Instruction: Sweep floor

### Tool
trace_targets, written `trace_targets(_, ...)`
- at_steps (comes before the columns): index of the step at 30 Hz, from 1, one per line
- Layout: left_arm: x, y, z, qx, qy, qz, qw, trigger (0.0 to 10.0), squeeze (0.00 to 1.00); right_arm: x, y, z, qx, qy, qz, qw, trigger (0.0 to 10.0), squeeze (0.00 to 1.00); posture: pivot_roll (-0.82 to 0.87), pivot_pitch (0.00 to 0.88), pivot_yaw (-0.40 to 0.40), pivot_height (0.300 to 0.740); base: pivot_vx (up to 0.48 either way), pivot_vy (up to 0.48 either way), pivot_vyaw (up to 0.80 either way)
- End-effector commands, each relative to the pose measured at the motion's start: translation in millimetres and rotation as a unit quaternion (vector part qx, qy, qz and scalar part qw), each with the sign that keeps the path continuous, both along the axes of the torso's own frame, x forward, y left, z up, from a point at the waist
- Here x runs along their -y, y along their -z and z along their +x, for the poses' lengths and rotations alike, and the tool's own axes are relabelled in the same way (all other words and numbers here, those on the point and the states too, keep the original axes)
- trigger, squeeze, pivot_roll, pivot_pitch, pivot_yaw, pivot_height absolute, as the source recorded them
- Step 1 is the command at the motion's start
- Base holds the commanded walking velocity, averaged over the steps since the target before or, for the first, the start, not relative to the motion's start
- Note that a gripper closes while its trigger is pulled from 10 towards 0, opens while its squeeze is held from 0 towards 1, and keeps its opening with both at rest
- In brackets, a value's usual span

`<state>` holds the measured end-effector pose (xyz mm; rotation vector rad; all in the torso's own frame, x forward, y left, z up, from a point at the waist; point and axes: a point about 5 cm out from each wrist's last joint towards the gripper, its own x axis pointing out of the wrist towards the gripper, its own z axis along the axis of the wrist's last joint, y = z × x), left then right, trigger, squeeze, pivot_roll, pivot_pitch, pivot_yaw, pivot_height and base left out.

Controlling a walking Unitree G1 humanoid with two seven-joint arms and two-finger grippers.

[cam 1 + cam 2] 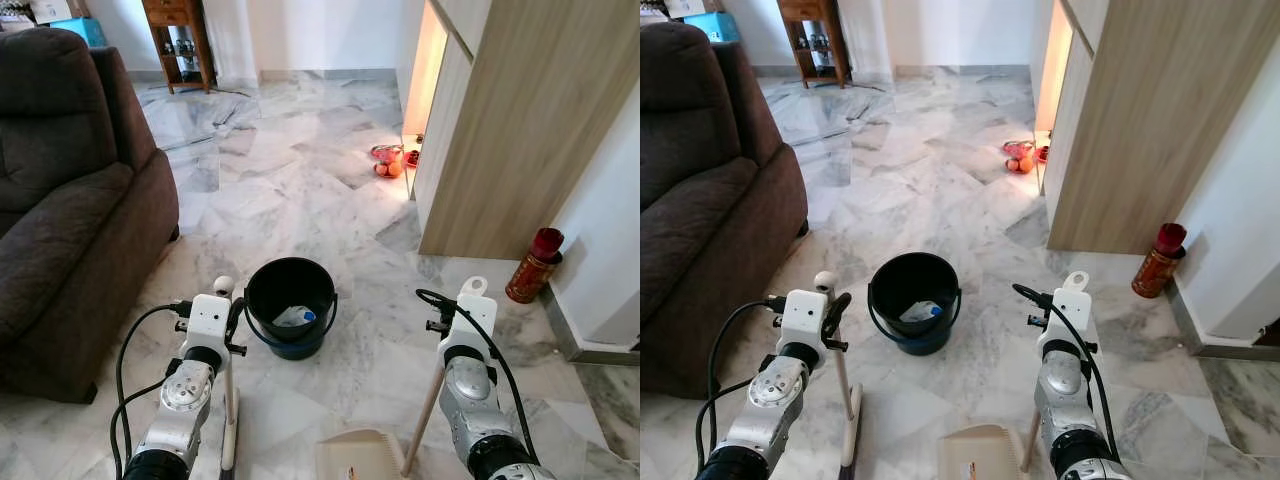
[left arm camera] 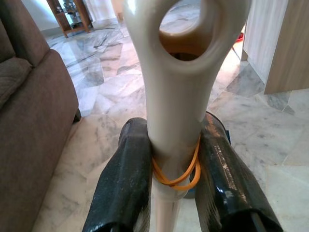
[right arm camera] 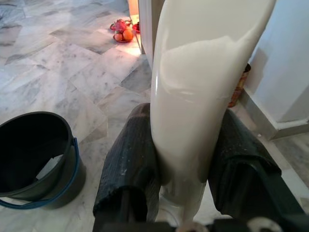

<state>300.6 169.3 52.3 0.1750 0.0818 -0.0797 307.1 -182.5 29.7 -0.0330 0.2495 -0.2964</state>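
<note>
A black bucket [image 1: 290, 300] stood on the marble floor [image 1: 300, 170] with white trash inside. The left end effector [image 2: 174, 164] squeezed the broom handle [image 2: 178, 96]. The right end effector [image 3: 186, 159] squeezed the dustpan handle [image 3: 198, 87], dustpan [image 1: 355, 455] on the floor.

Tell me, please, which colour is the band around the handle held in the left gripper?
Orange. The rubber band shows best in the left wrist view.

Left gripper [image 2: 176, 159] jaws clamp the cream broom handle [image 2: 181, 96]
</note>
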Motion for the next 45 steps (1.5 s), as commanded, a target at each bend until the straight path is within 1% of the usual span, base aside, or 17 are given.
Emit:
trace_targets(1,-1.4,-0.3,0.6,-0.001,-0.001,-0.002,1.0,10.0,0.0,-3.2,-1.9,1.9,0.004,-0.004,0.001,1.0,10.0,0.0,0.11,0.0,0.044,0.74,0.0,0.0,0.0)
trace_targets(20,-1.6,0.4,0.1,-0.004,0.001,-0.001,1.0,10.0,0.0,-4.2,-1.0,1.9,0.0,-0.004,0.003,1.0,10.0,0.0,0.11,0.0,0.045,0.74,0.0,0.0,0.0)
trace_targets(36,-0.9,0.0,-0.3,-0.002,0.002,0.0,1.0,10.0,0.0,-6.9,-0.3,2.4,-0.003,-0.009,0.006,1.0,10.0,0.0,0.11,0.0,0.045,0.74,0.0,0.0,-0.79)
trace_targets(45,-0.3,0.5,-0.5,-0.004,0.003,0.0,1.0,10.0,0.0,-5.3,0.4,1.8,-0.005,-0.007,0.005,1.0,10.0,0.0,0.11,0.0,0.046,0.74,0.0,0.0,-0.8)
